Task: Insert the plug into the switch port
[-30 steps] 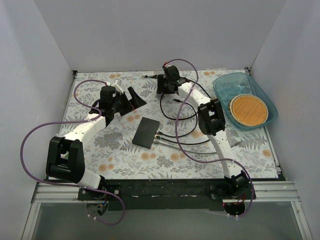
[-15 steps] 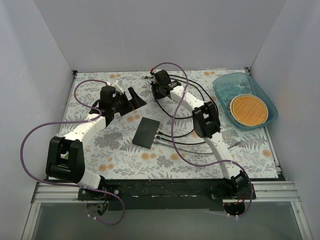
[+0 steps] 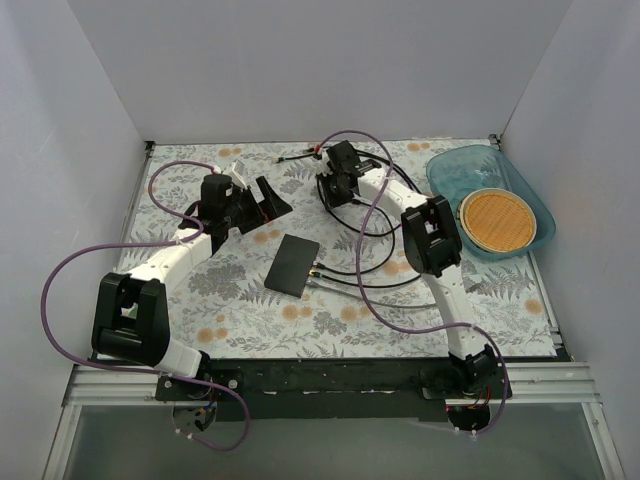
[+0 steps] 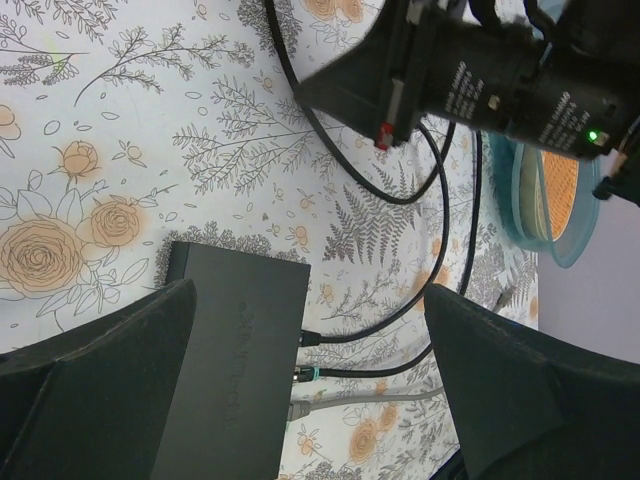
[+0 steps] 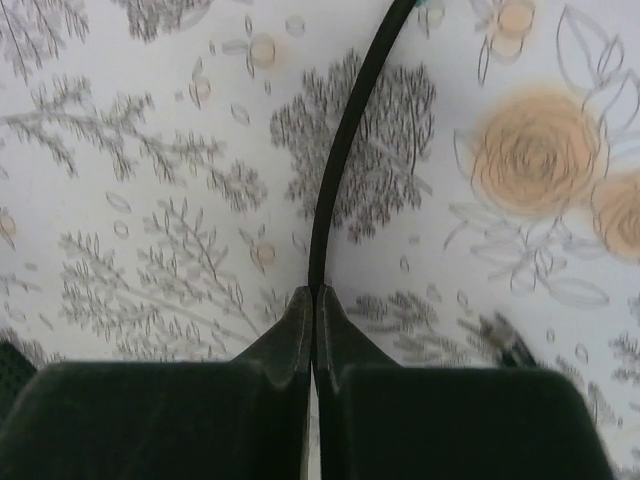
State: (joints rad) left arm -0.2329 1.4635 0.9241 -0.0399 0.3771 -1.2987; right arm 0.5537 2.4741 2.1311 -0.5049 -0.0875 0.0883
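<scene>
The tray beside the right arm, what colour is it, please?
The tray is translucent blue, shown best in the top view.

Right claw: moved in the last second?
Yes. In the top view the right claw, now shut on a black cable, swung left, then came back and ended slightly nearer the switch than it started.

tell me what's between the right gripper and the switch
In the left wrist view, a loop of black cable lies on the floral mat between the right gripper and the switch; otherwise that stretch is bare mat.
</scene>
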